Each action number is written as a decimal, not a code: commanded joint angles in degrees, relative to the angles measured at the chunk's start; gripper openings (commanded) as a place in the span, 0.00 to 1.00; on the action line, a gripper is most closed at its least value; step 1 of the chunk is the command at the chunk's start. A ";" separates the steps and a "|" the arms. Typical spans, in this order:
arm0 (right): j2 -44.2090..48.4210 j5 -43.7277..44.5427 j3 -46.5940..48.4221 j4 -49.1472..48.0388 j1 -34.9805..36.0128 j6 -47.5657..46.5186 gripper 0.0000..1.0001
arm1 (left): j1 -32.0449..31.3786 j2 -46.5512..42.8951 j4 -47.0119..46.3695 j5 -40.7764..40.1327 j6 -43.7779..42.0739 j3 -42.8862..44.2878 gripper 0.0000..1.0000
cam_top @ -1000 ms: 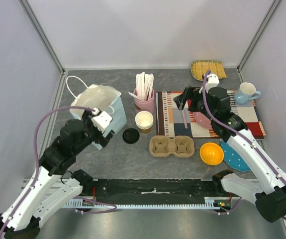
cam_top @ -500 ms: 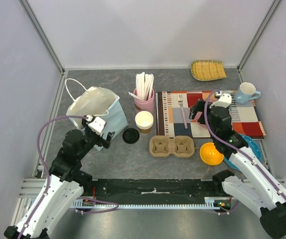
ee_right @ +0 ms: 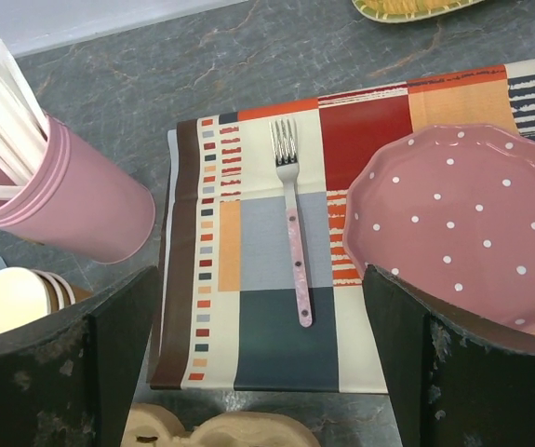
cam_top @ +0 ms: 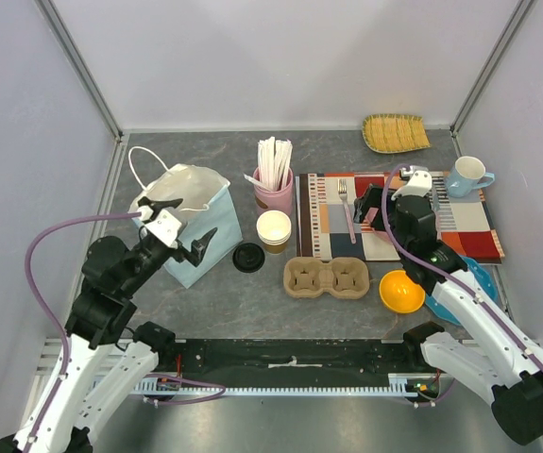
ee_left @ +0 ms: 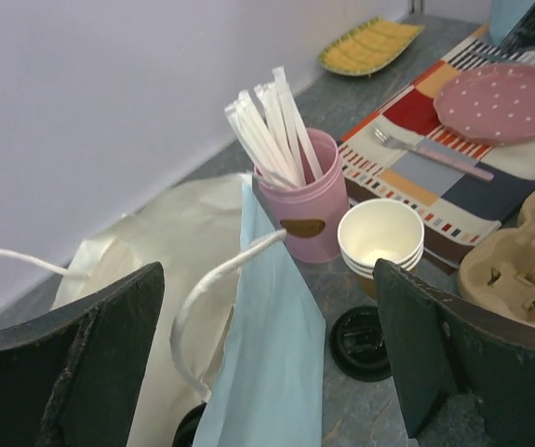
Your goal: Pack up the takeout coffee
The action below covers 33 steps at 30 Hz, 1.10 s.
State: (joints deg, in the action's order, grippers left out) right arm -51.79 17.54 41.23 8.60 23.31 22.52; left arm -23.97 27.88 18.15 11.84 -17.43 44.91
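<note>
Plain pale-lilac walls (cam_top: 280, 57) box in three sides; grey marbled tabletop (cam_top: 328, 151) — silver corner posts (cam_top: 80, 71) upper left and right; soft even light

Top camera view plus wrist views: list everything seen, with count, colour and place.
bag: 1, light blue, left
pink cup: 1, pink, holds white sticks, centre back
paper cups: stack, brown, unlidded, before pink cup
lid: 1, black, loose, beside paper cups
cup carrier: 1, tan, front centre
placemat: 1, patchwork, right of centre
fork: 1, pink handle, on placemat
pink plate: 1, white-dotted, on placemat
bowl: 1, orange, front right
blue plate: 1, dotted, right of bowl
mug: 1, light blue, back right
tray: 1, yellow, back right
left gripper: 1, black, open, by bag
right gripper: 1, black, open, above placemat
</note>
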 commanded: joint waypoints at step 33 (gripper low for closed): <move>2.92 -0.93 -2.38 -5.26 -0.02 -1.17 0.98 | 0.32 -6.08 14.20 15.34 -5.25 -8.16 0.97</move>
State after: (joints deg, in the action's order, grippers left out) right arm -50.94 14.79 40.82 6.15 23.31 21.61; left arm -23.86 22.44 42.83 36.93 -30.46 39.79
